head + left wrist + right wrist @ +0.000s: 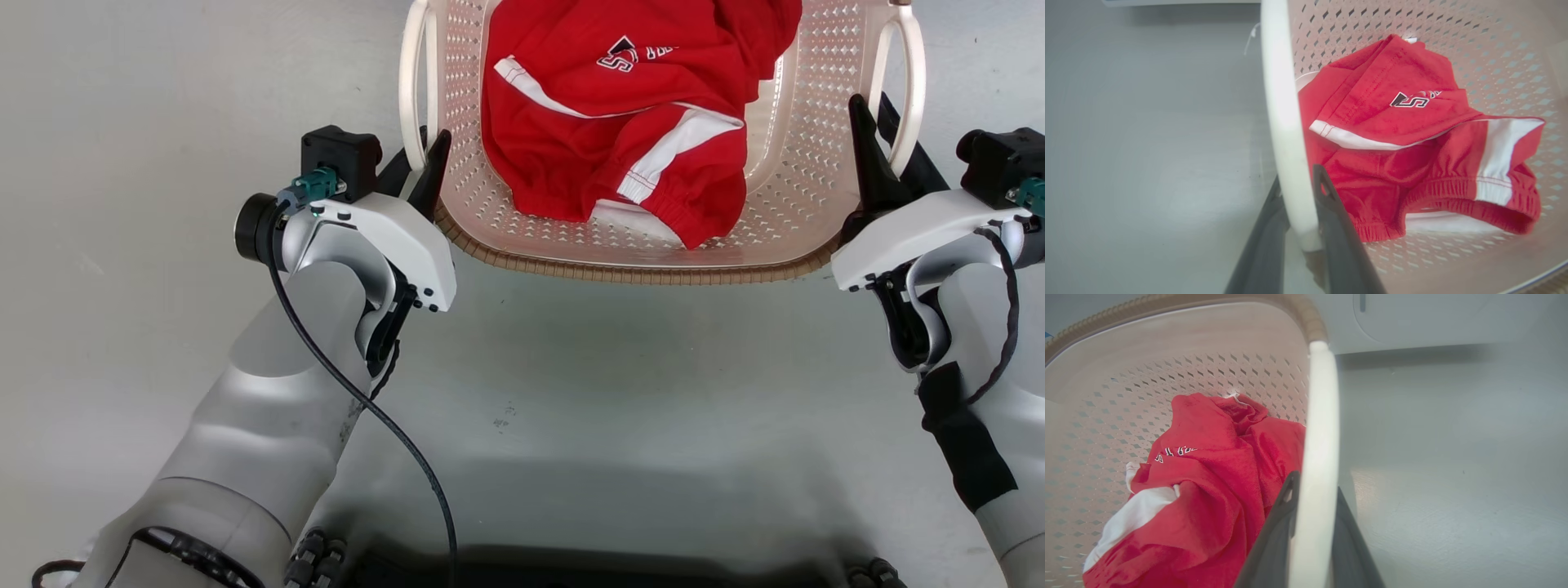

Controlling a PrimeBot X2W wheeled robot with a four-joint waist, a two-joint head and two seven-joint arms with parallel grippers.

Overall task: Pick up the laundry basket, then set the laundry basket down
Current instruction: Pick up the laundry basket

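White-cased left gripper (424, 155), looping black cable (384, 425)

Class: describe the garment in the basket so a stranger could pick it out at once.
Against the grey floor, find the cream perforated plastic laundry basket with a brown woven-look rim. Inside lies a crumpled red fabric garment. Its white stripes and black-and-white lettering set it apart from the pale basket walls.
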